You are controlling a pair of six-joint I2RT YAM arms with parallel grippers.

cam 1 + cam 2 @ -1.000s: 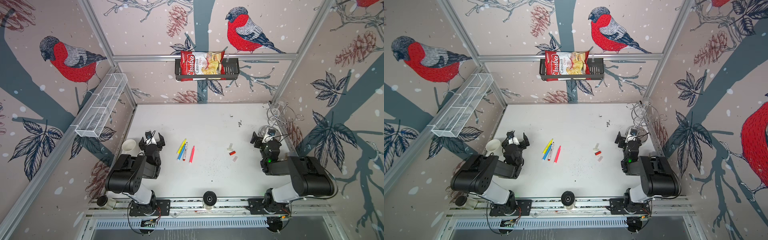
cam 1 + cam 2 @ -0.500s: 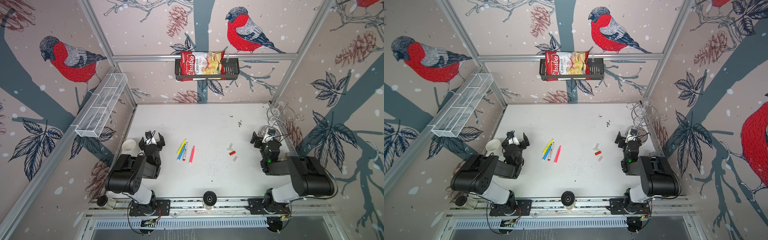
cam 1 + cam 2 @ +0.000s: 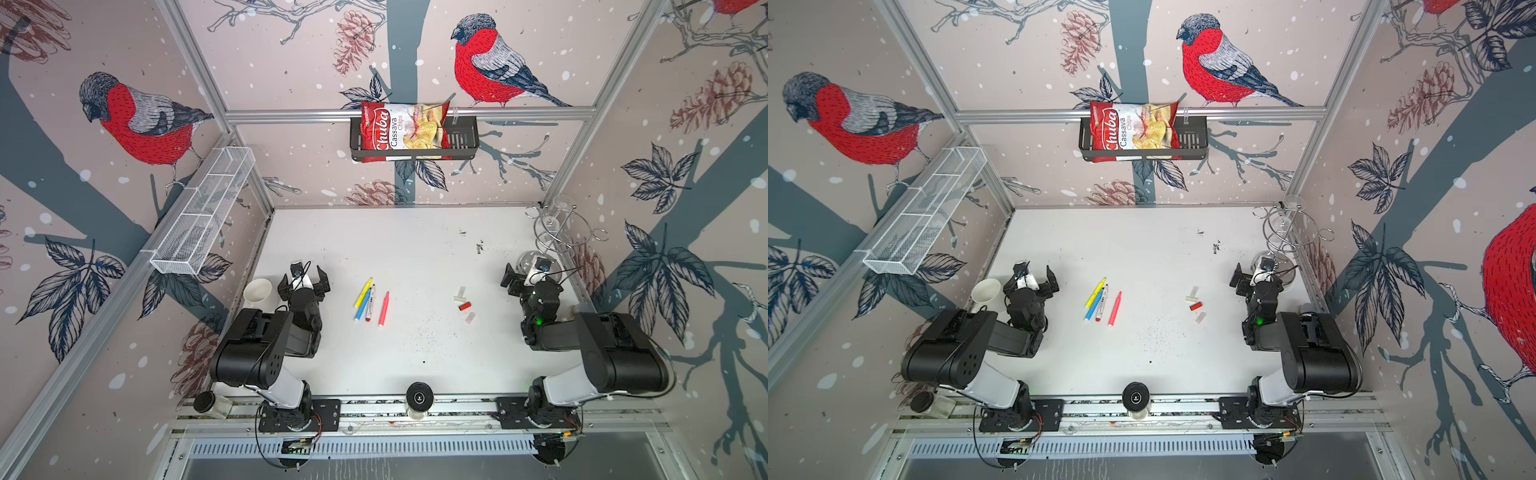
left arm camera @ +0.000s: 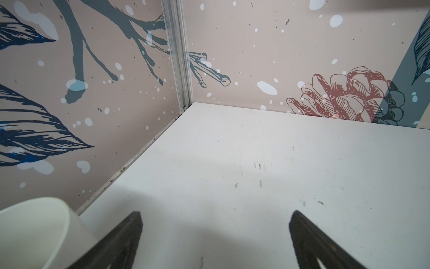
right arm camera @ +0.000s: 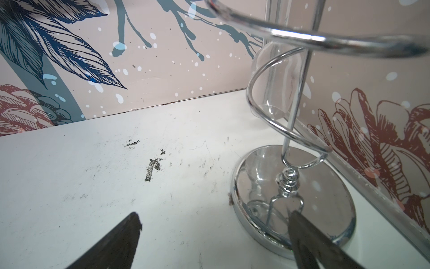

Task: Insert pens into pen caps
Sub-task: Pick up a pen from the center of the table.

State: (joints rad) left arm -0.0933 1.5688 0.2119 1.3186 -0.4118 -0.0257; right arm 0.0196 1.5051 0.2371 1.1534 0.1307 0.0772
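Four pens (image 3: 1101, 302) in a tight row on the white bench (image 3: 415, 249), seen in both top views: yellow pen (image 3: 363, 292), blue pen (image 3: 361, 306), white pen with red ends (image 3: 370, 302), and neon pink pen (image 3: 383, 308), this last one a little apart on the right side of the row. All lying flat, nearly parallel, lengthwise toward the back wall. Placed to the right of the left pincer (image 3: 304, 279), near it but not touching. Left pincer spread wide, gripping nothing. In the left wrist view only bare bench between its fingers (image 4: 130, 233), with a white cup (image 4: 35, 228) just beside one of them.

Four pen caps (image 3: 1195, 306) in a loose cluster further right, well apart from the pens: two whitish caps (image 3: 461, 290) touching, red cap (image 3: 464, 306) just in front of them, one more whitish cap (image 3: 470, 318) nearest the front edge. Cluster to the left of the right pincer (image 3: 525, 272), near but not touching. Right pincer wide apart too and empty, hanging beside the chrome wire stand (image 5: 314, 186).
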